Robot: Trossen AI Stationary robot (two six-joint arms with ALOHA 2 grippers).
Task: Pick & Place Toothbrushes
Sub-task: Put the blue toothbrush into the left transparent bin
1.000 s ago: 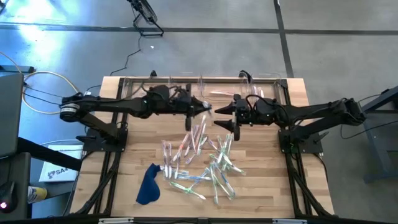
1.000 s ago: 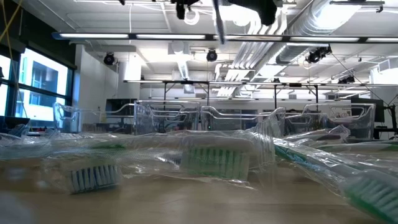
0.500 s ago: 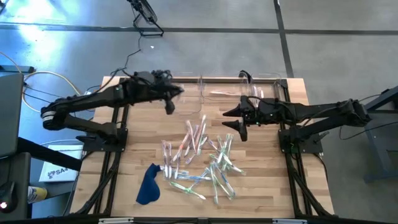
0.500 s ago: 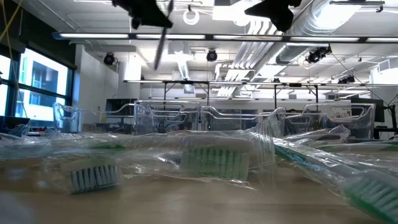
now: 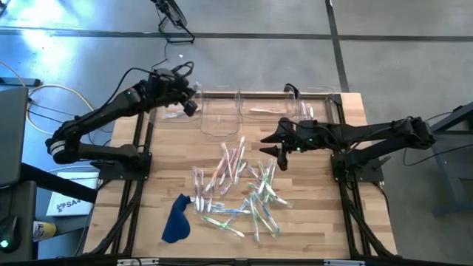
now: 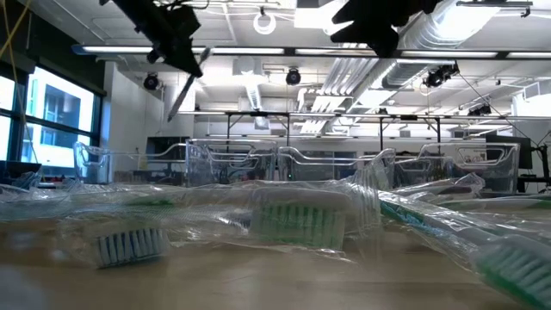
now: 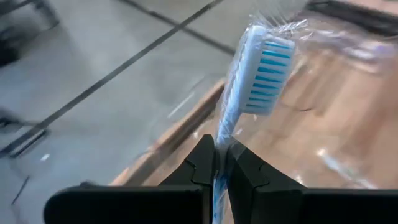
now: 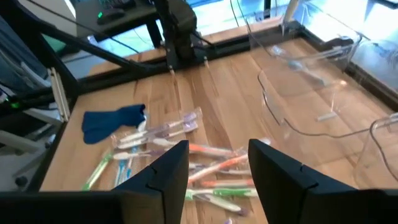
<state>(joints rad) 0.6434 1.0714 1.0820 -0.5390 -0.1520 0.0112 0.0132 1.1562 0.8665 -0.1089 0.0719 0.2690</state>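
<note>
One blue toothbrush [image 7: 256,73], wrapped, is clamped by its handle in the left claw [image 5: 188,106], above the clear bins [image 5: 222,114] at the counter's [image 5: 325,214] far left corner. Remaining toothbrushes [image 5: 240,188]: loose heap mid-counter, beside a dark blue cloth [image 5: 176,219]. Right claw [image 5: 278,144]: fingers apart, empty, poised above the heap's far edge. Handling, by appearance: light, stiff handle; glossy wrapper likely slippery and prone to crinkling or snagging neighbours. Best taken mid-handle, across its narrow width.
</note>
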